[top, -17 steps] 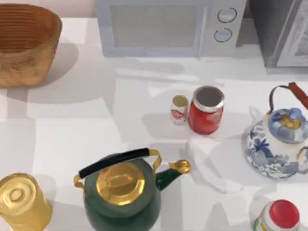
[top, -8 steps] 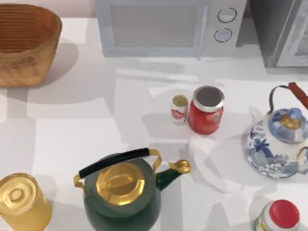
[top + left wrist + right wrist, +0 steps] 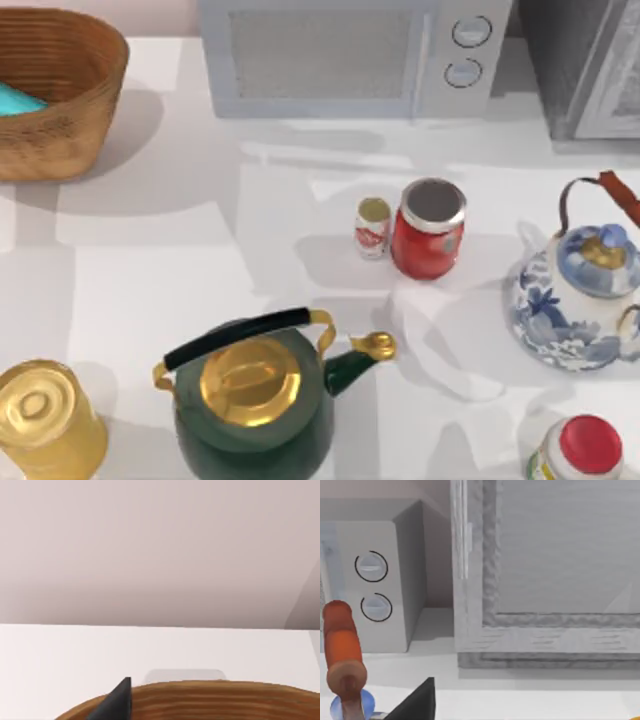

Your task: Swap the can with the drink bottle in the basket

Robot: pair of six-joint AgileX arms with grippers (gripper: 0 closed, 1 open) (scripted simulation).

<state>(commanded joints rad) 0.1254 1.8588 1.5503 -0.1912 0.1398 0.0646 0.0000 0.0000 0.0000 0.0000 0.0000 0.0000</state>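
The drink bottle shows as a teal patch inside the wicker basket [image 3: 85,125] at the table's far left corner, cut off by the top view's left edge. A container, tiny and white with a red label, stands upright at mid-table, right beside a red jar [image 3: 429,228]. A dark part of my left gripper [image 3: 117,704] hangs just above the basket's rim [image 3: 215,697] in the left wrist view. A dark part of my right gripper [image 3: 417,702] sits near the porcelain kettle's orange handle [image 3: 342,645] in the right wrist view.
A microwave [image 3: 345,55] lines the back edge. A green kettle [image 3: 255,400] and a golden cylinder [image 3: 45,418] stand at the front left. A blue-and-white kettle [image 3: 580,295] and a red-capped bottle [image 3: 585,450] stand at the right.
The teal drink bottle has come into sight inside the basket at the left edge, where the basket looked bare before. The things on the table have not moved.
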